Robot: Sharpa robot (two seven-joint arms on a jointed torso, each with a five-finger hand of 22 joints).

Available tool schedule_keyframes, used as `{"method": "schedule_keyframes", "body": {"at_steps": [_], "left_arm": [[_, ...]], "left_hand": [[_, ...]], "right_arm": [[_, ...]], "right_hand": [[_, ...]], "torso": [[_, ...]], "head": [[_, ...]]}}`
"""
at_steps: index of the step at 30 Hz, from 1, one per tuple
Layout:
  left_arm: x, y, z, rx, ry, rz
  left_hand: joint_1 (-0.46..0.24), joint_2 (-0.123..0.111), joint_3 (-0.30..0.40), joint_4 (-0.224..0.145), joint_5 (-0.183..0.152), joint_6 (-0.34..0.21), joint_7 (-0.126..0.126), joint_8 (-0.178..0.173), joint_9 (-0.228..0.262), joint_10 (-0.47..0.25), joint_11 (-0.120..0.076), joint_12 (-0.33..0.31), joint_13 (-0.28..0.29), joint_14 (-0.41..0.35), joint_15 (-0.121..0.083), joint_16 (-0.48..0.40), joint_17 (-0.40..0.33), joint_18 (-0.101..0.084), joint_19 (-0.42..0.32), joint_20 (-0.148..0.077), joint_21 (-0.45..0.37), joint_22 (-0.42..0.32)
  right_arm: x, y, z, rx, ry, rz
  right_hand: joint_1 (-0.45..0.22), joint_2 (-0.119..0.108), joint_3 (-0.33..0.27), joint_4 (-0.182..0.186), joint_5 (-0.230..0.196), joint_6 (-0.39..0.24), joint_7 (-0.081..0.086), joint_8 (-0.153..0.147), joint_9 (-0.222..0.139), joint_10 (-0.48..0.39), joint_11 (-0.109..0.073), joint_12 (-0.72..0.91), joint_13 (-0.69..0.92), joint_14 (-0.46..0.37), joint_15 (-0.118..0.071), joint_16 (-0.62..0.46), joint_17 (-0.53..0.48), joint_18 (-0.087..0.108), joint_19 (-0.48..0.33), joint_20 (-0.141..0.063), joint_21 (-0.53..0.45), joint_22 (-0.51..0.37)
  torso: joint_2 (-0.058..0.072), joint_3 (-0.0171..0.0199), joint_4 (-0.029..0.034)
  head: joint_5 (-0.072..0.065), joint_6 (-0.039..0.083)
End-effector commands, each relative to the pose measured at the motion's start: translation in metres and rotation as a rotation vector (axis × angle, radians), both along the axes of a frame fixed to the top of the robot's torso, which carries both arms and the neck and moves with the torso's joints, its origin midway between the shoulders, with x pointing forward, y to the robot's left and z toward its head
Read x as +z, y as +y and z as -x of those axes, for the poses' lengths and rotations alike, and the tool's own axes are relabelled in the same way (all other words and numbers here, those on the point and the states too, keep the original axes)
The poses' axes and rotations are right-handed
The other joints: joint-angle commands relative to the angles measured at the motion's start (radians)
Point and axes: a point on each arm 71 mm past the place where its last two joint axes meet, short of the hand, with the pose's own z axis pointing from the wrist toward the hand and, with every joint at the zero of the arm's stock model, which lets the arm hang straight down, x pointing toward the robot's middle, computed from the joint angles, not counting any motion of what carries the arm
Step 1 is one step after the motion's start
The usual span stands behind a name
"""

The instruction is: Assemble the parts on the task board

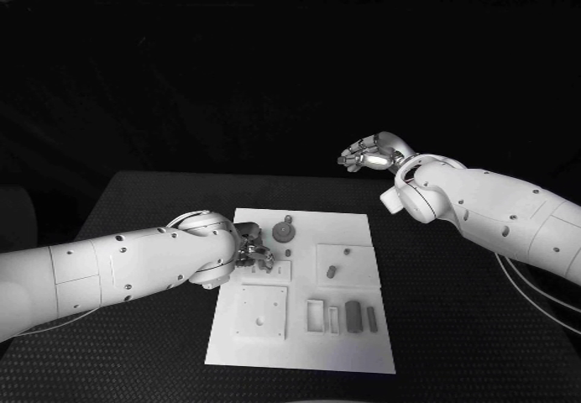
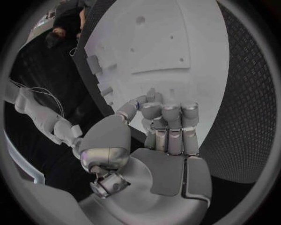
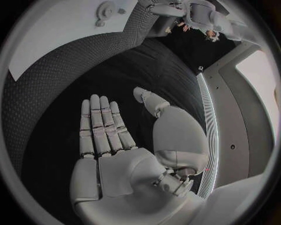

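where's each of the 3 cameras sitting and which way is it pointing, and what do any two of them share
Head view: on the robot's head, looking down at the black table and the task board; both white arms enter, left hand at the board's left edge, right hand raised beyond the board.
Left wrist view: behind the left hand, facing the task board, fingers curled.
Right wrist view: behind the right hand, facing the table, fingers straight and empty.
Shared: the round toothed part shows in the head view and the right wrist view.
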Motion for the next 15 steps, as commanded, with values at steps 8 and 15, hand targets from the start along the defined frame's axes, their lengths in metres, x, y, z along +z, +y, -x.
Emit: {"method": "schedule_keyframes", "body": {"at_steps": [8,15], "left_arm": [[-0.0024,-0.0004,0.0025,-0.016,0.006,-0.006],[-0.0025,0.0008,0.0026,-0.013,0.008,-0.007]], "left_hand": [[0.002,0.007,0.03,-0.021,0.004,0.078,-0.069,0.001,0.002,-0.018,-0.018,0.008,-0.005,0.044,-0.053,0.009,-0.005,0.01,-0.009,-0.118,0.008,0.02],[0.002,0.008,0.032,-0.021,0.005,0.078,-0.069,0.001,0.003,-0.018,-0.018,0.008,-0.006,0.044,-0.052,0.01,-0.006,0.01,-0.01,-0.118,0.009,0.02]], "right_arm": [[-0.0001,0.0024,-0.0001,0.018,0.008,-0.002],[-0.0001,0.0029,0.0,0.02,0.009,-0.002]], "right_hand": [[-0.005,-0.002,-0.007,0.0,0.003,-0.006,0.018,0.003,-0.002,0.005,0.0,-0.009,-0.004,0.0,0.011,-0.007,-0.002,-0.008,-0.005,0.002,-0.006,0.0],[-0.004,-0.002,-0.008,0.0,0.003,-0.007,0.019,0.003,-0.003,0.006,0.0,-0.01,-0.005,-0.001,0.011,-0.008,-0.002,-0.008,-0.006,0.002,-0.007,0.0]], "torso": [[0.0,0.0004,0.0001],[0.0,0.0002,0.0003]], "head": [[0.0,0.0],[0.001,-0.002]]}}
